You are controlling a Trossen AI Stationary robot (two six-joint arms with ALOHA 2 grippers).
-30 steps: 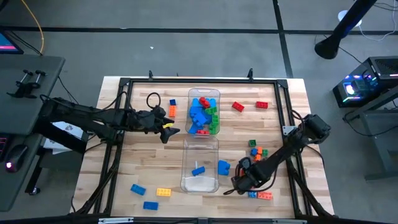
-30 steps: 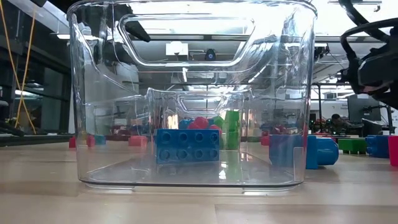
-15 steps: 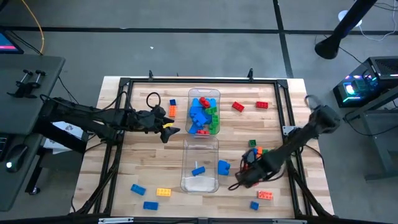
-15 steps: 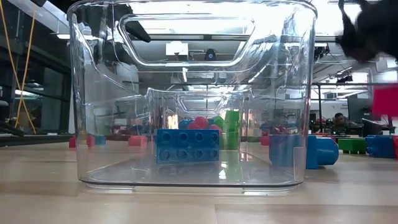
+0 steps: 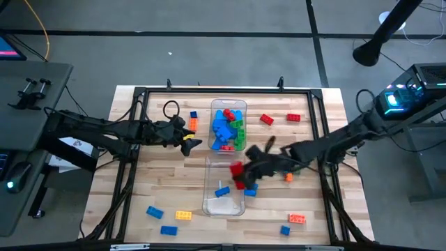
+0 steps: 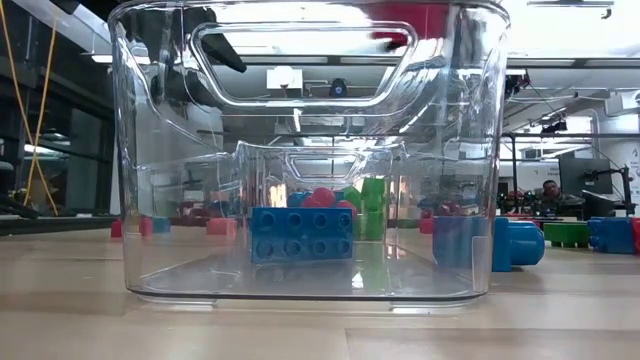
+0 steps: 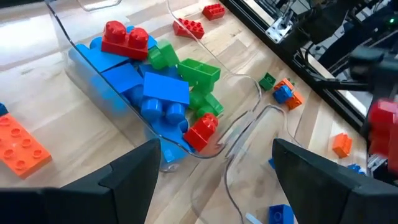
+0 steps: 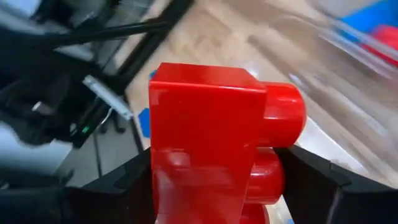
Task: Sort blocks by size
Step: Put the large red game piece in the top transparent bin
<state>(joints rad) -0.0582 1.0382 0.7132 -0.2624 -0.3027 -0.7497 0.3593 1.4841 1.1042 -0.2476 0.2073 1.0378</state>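
Two clear bins sit mid-table, one behind the other. Nearest edge of the table first: loose blocks not yet sorted, a blue one (image 5: 154,213), a yellow one (image 5: 183,215), another blue (image 5: 168,230), plus an orange block (image 5: 297,219) and a small blue one (image 5: 284,230) on the right side.

Next back, the near bin (image 5: 209,199) holds only a blue block (image 5: 222,191) as far as the high view shows; low view confirms one blue studded brick (image 6: 301,234) inside. Right gripper (image 5: 245,174) is at this bin's right rim, jaws closed on a large red block (image 8: 214,152) that fills its wrist view; grip looks firm, block sits between both fingers. Judged step: carrying the red block over the near bin to drop it.

Farther back, an orange piece (image 5: 288,177) lies by the right arm, loose.

Far bin (image 5: 240,106) is fairly full: blue, red and green blocks piled in it (image 7: 149,84). Left gripper (image 5: 187,143) hangs just left of that bin, jaws wide apart, holding nothing. An orange block (image 5: 193,123) lies beside it.

Farthest: two red blocks (image 5: 267,119) (image 5: 293,117) loose near the back right.

Progress: roughly half, judging by the loose pieces left.
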